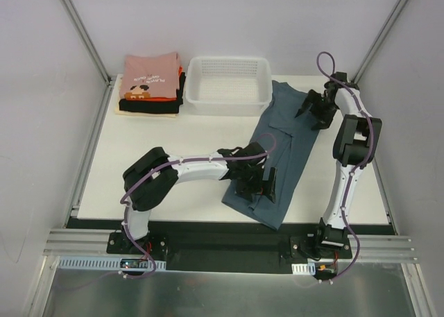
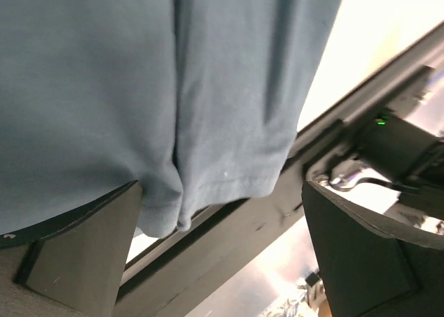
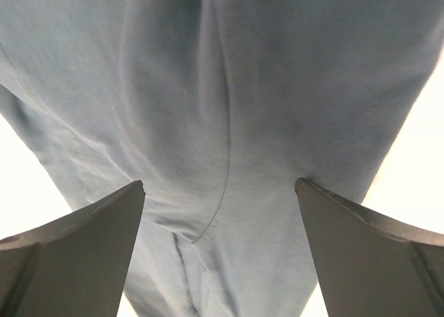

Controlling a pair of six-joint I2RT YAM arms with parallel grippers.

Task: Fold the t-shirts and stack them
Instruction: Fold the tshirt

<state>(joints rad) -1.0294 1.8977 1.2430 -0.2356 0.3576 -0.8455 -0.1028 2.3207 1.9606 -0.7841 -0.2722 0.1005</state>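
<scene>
At lower centre of the overhead view, left hand (image 1: 257, 183) hangs over the near end of the blue-grey t-shirt (image 1: 288, 147). Its fingers are wide apart with nothing between them; cloth lies just beneath, contact not resolvable. Right hand (image 1: 316, 109), upper right, is over the far end, likewise spread and empty, with a fold crease centred between its fingers. The shirt lies as a narrow strip on the counter (image 1: 173, 164), long axis diagonal from beside the white basket (image 1: 229, 84) to the near edge. One hand per end, so an end-to-end fold looks due. Folded stack (image 1: 149, 84) sits upper left, well apart.
</scene>
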